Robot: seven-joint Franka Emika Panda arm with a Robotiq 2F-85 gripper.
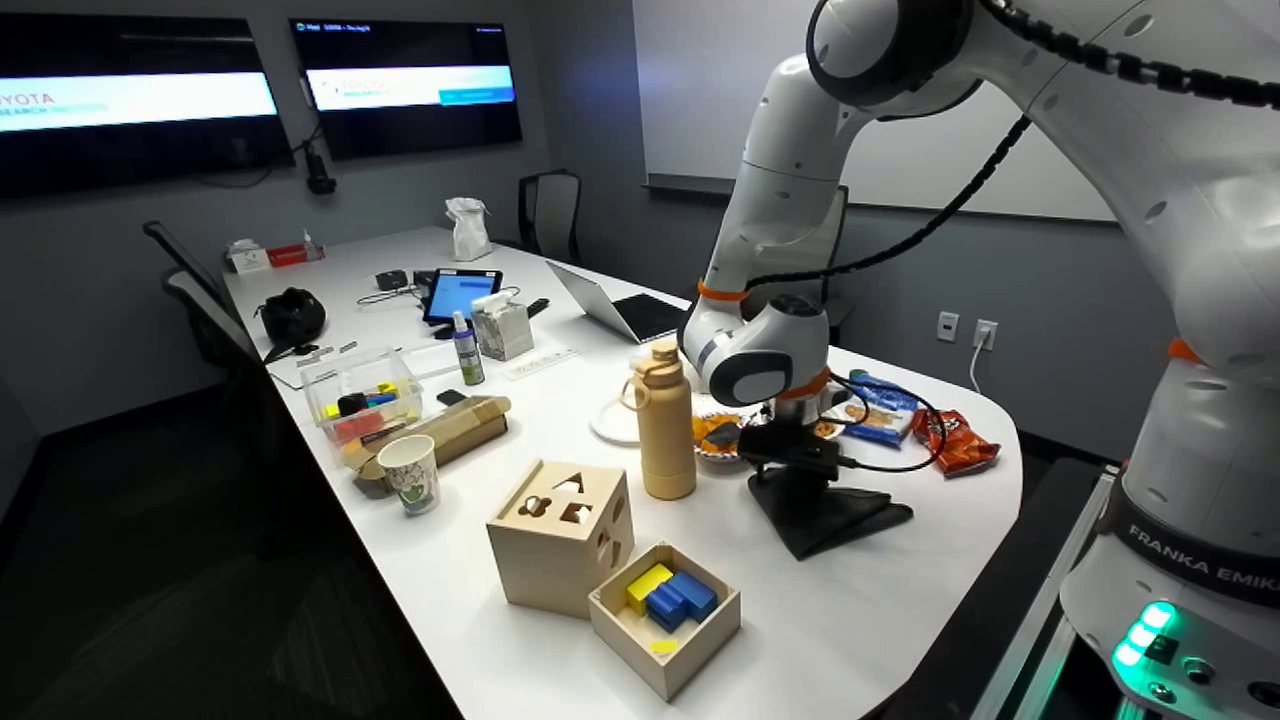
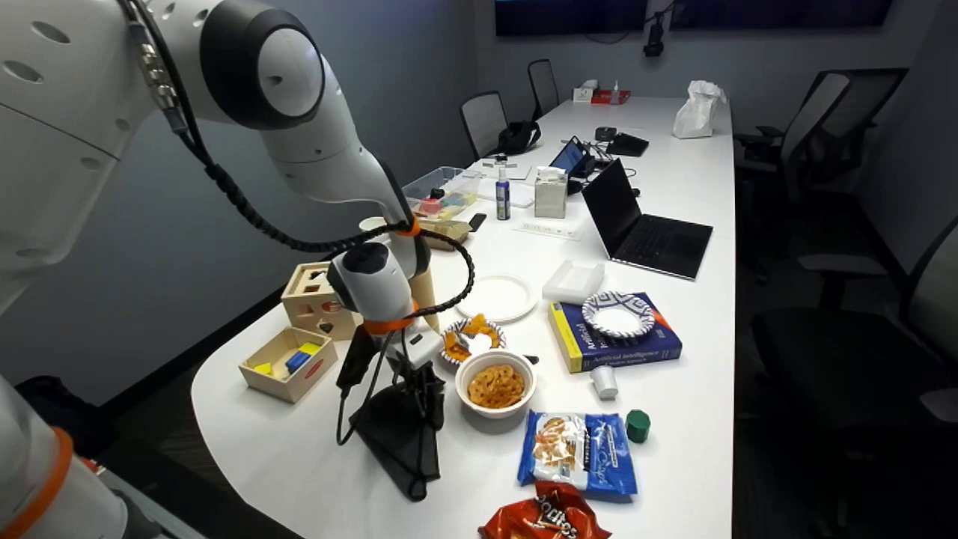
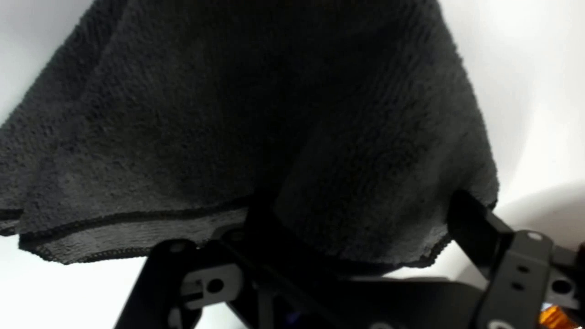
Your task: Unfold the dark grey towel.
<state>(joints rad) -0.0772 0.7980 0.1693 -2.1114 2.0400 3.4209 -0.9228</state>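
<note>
So the dark grey towel (image 1: pixel 808 518) is lying on the white table (image 1: pixel 800 640), kinda partly folded, near the tan bottle (image 1: pixel 667 440) and the white snack bowl (image 2: pixel 490 412). The gripper (image 3: pixel 361 203) sits low over it with its fingers spread wide apart, cloth in the gap between them. Hard to tell if the tips are actually pressing into the fabric.

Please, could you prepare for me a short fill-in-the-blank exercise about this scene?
The claw stands ____, not shut, over the dark grey towel.
The blocks in the small open wooden box are yellow and ____.
One patterned bowl rests on a thick ____.
Missing words: open; blue; book.
</note>
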